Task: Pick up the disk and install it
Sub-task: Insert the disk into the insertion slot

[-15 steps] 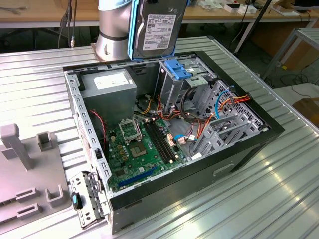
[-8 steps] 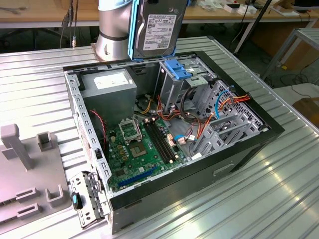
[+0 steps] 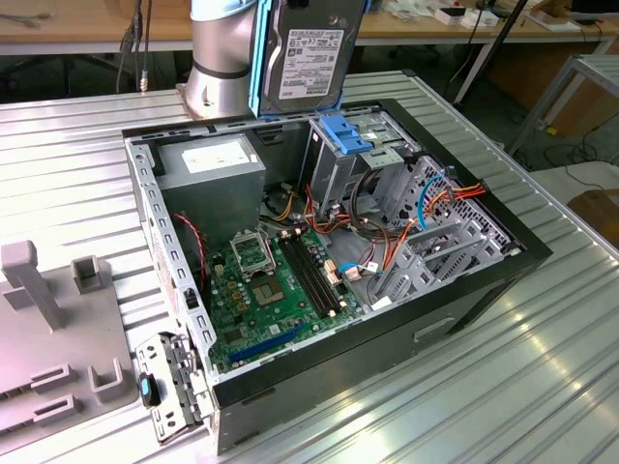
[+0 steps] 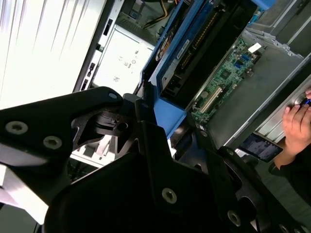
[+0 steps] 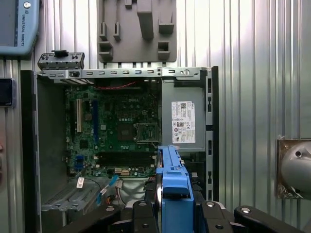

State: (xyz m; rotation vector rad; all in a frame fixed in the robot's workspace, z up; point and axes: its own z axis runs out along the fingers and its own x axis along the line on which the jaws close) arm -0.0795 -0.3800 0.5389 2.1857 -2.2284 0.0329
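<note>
Claw (image 5: 176, 216) is clamped on the disk (image 3: 305, 53). The disk hangs on edge at top centre of the exterior view, long axis roughly up-down, label facing out. Drive cage (image 3: 331, 172) sits directly below it. Power supply (image 3: 213, 166) and cables (image 3: 435, 198) flank the cage, so room looks tight.

The disk (image 3: 311, 56), at twelve o'clock in the exterior view, is dark grey metal with a white paper label, clipped in glossy bright blue plastic. The table (image 3: 503, 387) is ribbed, brushed metal with a soft sheen. The computer case (image 3: 145, 203) shows bare grey sheet metal inside and a matt black skin outside; its motherboard (image 3: 256, 290) is matt green. At nine o'clock, the fixture (image 3: 39, 329) looks like matt grey plastic
</note>
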